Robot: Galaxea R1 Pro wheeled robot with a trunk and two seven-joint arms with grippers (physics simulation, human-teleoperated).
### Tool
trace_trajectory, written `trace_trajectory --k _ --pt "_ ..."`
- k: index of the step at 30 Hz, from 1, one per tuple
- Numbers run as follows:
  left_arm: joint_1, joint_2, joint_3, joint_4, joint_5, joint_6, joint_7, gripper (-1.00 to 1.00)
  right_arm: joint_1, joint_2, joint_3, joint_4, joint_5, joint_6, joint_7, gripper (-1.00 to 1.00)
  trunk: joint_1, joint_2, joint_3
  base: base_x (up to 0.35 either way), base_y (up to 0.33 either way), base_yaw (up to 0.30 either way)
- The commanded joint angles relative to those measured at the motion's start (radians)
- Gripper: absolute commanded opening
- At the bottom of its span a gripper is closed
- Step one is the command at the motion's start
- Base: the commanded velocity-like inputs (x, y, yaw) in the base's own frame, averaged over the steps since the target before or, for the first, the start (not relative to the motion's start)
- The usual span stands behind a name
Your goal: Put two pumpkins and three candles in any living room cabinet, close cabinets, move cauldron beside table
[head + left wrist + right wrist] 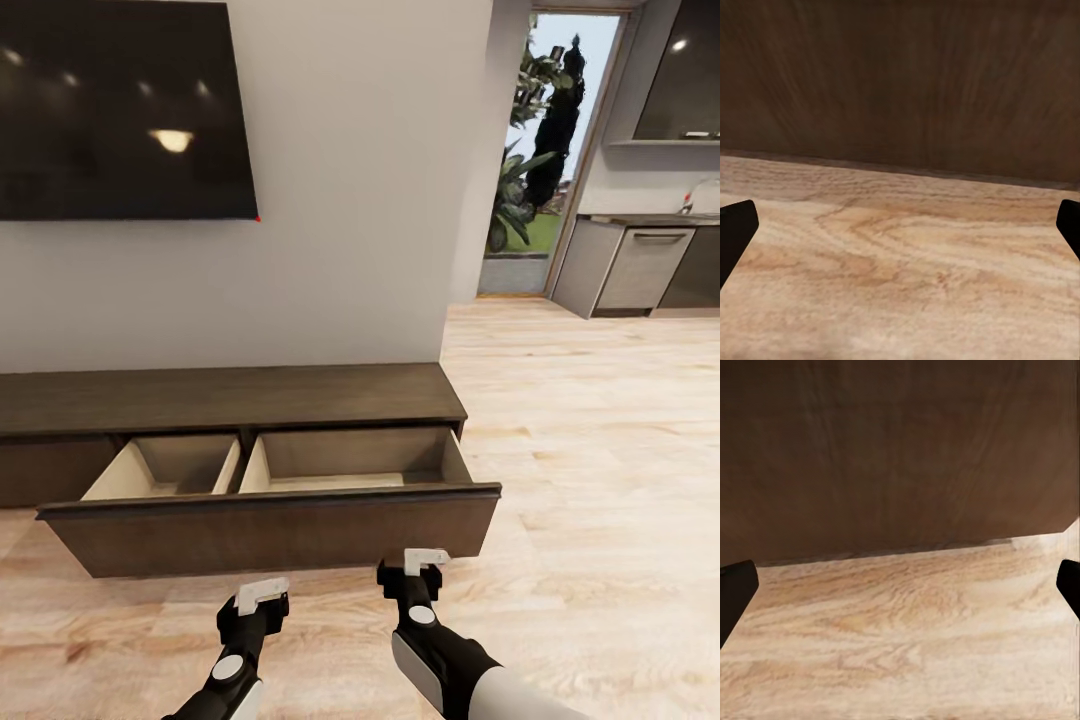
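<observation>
Cabinet (230, 400) against wall ahead, under dark TV (120, 105). Its wide drawer (270, 525) pulled out over wood floor (600, 450); I see two pale compartments, both partly hidden by drawer front. Left hand (262, 594) and right hand (426, 560) low, just short of drawer front, both spread open, holding nothing. Open floor on right, toward kitchen. Wrist views give me close dark drawer front (900, 75) meeting floor, black fingertips (735, 232) at frame edges.
</observation>
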Motion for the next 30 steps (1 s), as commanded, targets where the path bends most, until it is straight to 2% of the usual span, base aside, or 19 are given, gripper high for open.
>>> trace_trajectory --k 1,7,12,27,30 --pt "-0.001 0.001 -0.006 0.000 0.011 -0.007 0.006 1.00 -0.001 0.000 0.008 0.010 -0.009 -0.006 -0.004 1.00 0.000 0.000 -0.001 0.000 0.000 0.000" --pt "-0.001 0.001 -0.008 0.000 0.011 -0.007 0.006 1.00 -0.001 0.000 0.032 0.037 -0.009 -0.007 -0.004 1.00 0.000 0.000 -0.001 0.000 0.000 0.000" --pt "-0.001 0.001 -0.006 0.000 0.011 -0.004 0.006 1.00 -0.001 0.000 0.035 0.038 -0.009 -0.007 -0.004 1.00 0.000 0.000 -0.001 0.095 0.000 0.000" --pt "-0.001 0.001 -0.006 0.000 0.010 -0.004 0.006 1.00 -0.001 0.000 0.035 0.039 -0.009 -0.007 -0.004 1.00 0.000 0.000 -0.001 0.319 0.000 0.000" --pt "-0.001 0.001 -0.008 0.000 0.010 -0.005 0.006 1.00 -0.001 0.000 0.035 0.039 -0.009 -0.007 -0.004 1.00 0.000 0.000 -0.001 0.134 0.000 0.000"
